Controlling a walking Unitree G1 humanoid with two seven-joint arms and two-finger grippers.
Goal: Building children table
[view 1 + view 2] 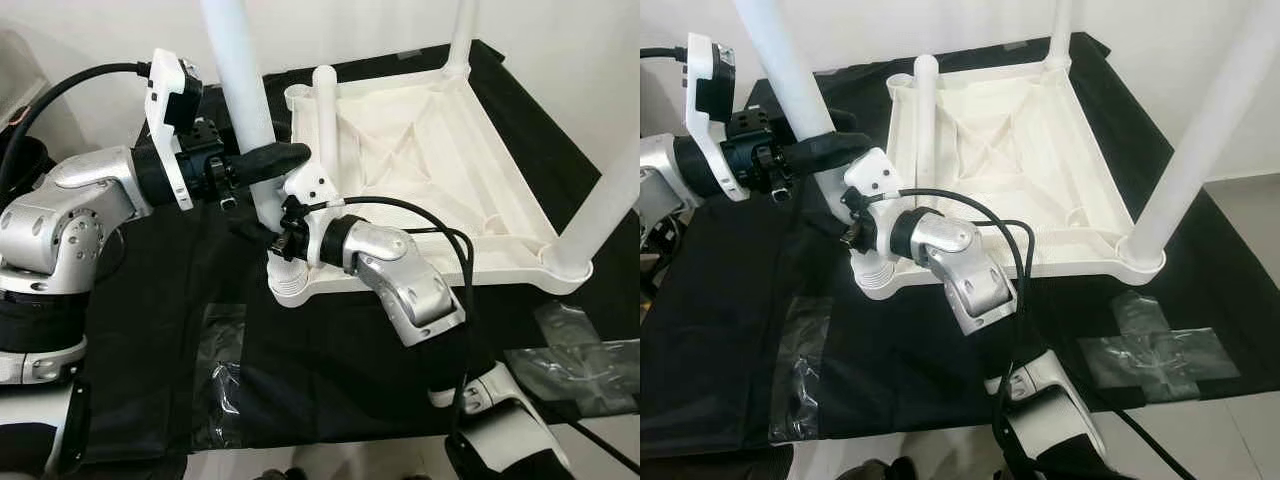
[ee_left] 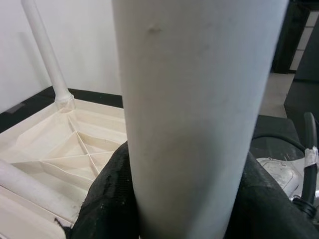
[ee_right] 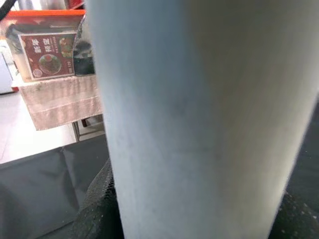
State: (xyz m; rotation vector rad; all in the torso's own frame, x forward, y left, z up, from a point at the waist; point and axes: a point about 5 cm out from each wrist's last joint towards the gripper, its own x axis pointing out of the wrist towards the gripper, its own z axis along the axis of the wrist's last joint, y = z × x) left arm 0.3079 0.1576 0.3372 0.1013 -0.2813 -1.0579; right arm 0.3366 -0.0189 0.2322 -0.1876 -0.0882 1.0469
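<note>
The white table top [image 1: 430, 150] lies upside down on a black cloth [image 1: 150, 330]. At its near left corner socket [image 1: 288, 285] a white table leg [image 1: 240, 90] stands upright. My left gripper [image 1: 275, 160] is shut on this leg from the left, a little above the socket. My right gripper [image 1: 270, 235] is shut on the same leg lower down, just above the socket. The leg [image 2: 199, 109] looms close in the left wrist view, with black fingers [image 2: 107, 199] on both sides. The right wrist view has it [image 3: 199, 119] just as near.
Two more legs stand in the far right corner [image 1: 462, 35] and the near right corner [image 1: 600, 210]. Another leg [image 1: 325, 120] rests along the top's left side. Clear tape patches [image 1: 225, 370] [image 1: 580, 360] sit on the cloth. A black cable [image 1: 440, 230] loops over my right arm.
</note>
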